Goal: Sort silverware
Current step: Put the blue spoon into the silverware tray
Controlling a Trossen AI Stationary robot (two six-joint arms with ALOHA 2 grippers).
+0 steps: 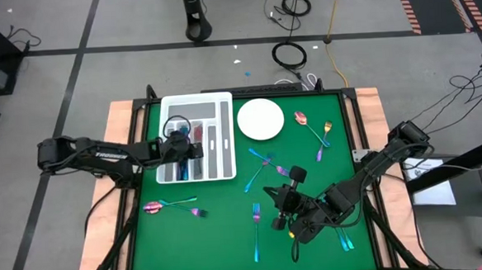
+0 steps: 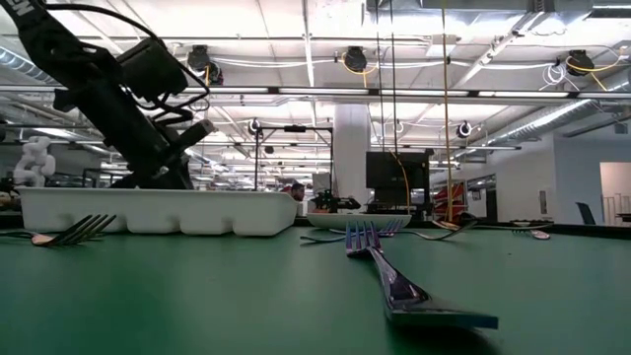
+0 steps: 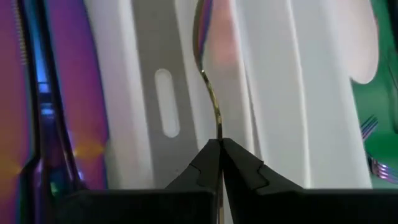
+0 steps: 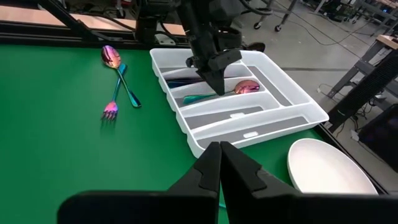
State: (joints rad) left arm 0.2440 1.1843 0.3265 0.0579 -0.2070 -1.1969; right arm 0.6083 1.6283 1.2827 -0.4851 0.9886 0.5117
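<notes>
The white divided tray [image 1: 198, 139] stands at the table's far left. My left gripper [image 3: 219, 144] is over it, shut on an iridescent pink-gold spoon [image 4: 246, 87] whose bowl is down in a middle slot. Other purple-blue silverware [image 3: 43, 106] lies in a neighbouring slot. More silverware lies loose on the green mat: a spoon and fork [image 1: 172, 207] at the near left, three forks near the middle, and several pieces [image 1: 313, 131] at the far right. My right gripper [image 4: 219, 157] hovers shut with nothing in it over the near right [image 1: 280, 201]. My left gripper pinches the spoon's thin handle [image 3: 218, 127] between its two fingertips, slanting down from the table's left side. The fingers point along the handle. The bowl [image 3: 209, 34] reaches ahead of the fingers, down into the tray slot, and the back of the handle is hidden between the fingers.
A round white plate [image 1: 261, 119] sits just right of the tray. In the low view a fork [image 2: 394, 281] lies close in the foreground. Wooden boards [image 1: 105, 216] border the mat, and cables lie on the floor beyond the far edge.
</notes>
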